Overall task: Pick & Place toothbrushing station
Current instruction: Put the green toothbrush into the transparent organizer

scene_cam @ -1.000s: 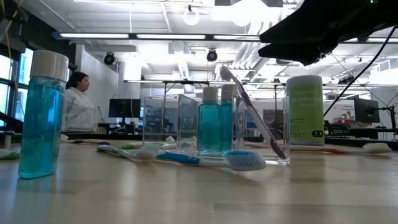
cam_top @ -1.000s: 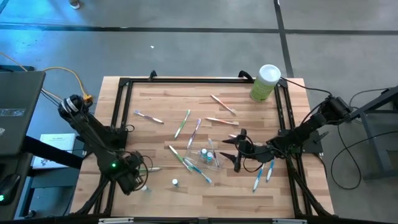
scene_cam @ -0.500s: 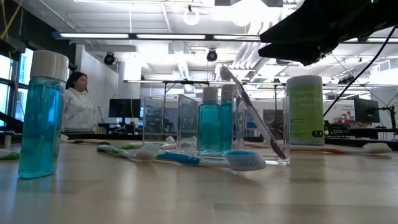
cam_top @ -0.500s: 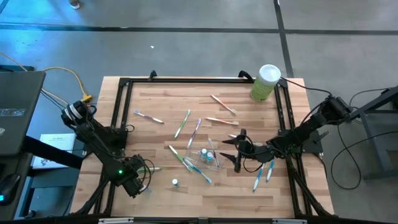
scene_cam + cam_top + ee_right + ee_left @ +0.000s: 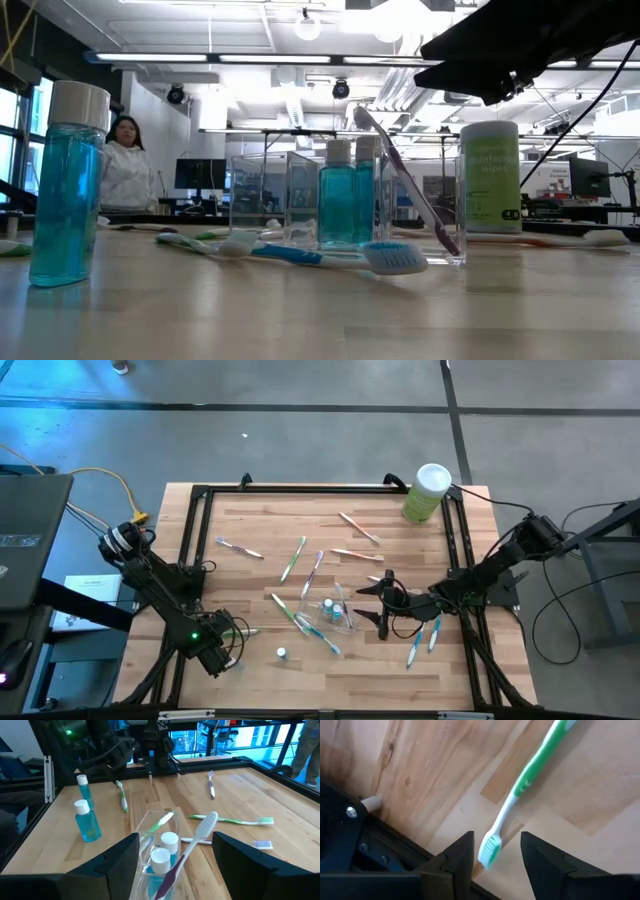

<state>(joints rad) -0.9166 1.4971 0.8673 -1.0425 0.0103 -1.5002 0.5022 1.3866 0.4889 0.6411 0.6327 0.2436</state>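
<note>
Clear square plastic cup (image 5: 155,851) with 2 teal bottles and a leaning purple toothbrush (image 5: 187,851), mid-counter, straight ahead of right gripper (image 5: 175,852), jaws wide either side. Left gripper (image 5: 495,851) far off at counter's edge, jaws parted over a green toothbrush (image 5: 520,795).

Evenly bright from ceiling strip lights (image 5: 190,57) — soft, faint shadows. Blurred up close on the foreground bottle (image 5: 66,185) — sharp farther back.
</note>
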